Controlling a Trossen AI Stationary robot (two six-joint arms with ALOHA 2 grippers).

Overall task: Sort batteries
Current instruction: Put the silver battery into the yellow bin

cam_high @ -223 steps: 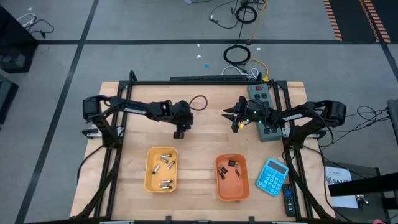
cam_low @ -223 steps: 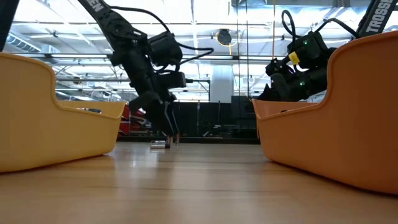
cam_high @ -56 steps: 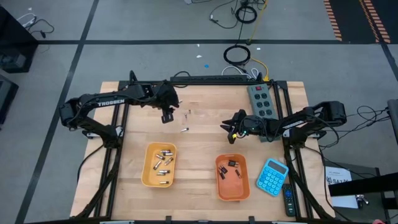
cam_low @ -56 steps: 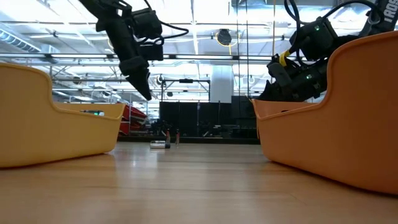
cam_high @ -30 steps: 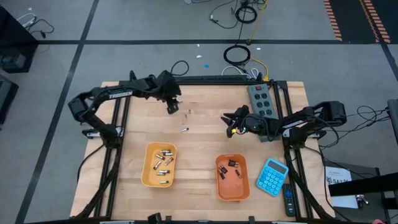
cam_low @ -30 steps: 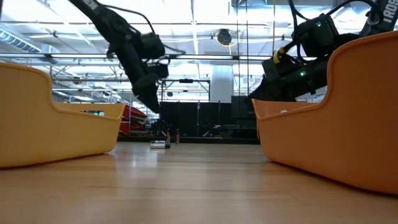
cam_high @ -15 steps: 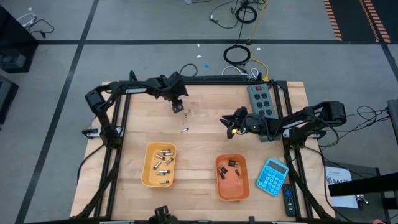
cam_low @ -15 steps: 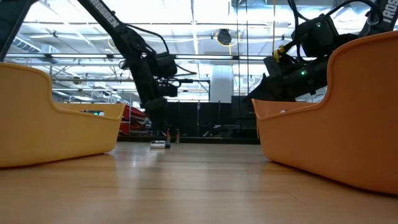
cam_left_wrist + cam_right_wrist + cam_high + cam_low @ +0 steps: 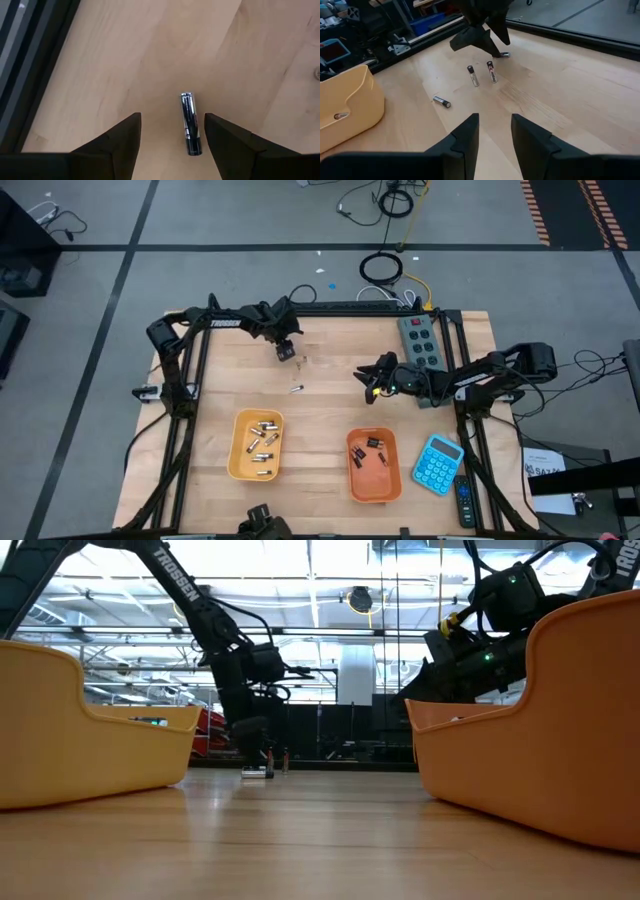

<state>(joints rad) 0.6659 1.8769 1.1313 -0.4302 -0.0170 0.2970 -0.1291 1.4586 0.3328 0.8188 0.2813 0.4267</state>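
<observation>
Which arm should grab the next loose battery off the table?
Left. The left hand is open, low over a silvery battery that lies between its fingers. The right hand is open too, but hangs apart from the loose batteries.

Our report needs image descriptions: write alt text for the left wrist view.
The left gripper, fingers open, hangs over a silvery battery lying on the pale wooden table, with the battery showing between its two dark fingers.

Robotics lab or workshop: wooden bench [image 9: 330, 405] in a black metal frame [image 9: 340, 308], grey concrete floor [image 9: 200, 215] with loose cables [image 9: 381, 268], power strip [image 9: 420, 340], industrial ceiling lights [image 9: 310, 560].
</observation>
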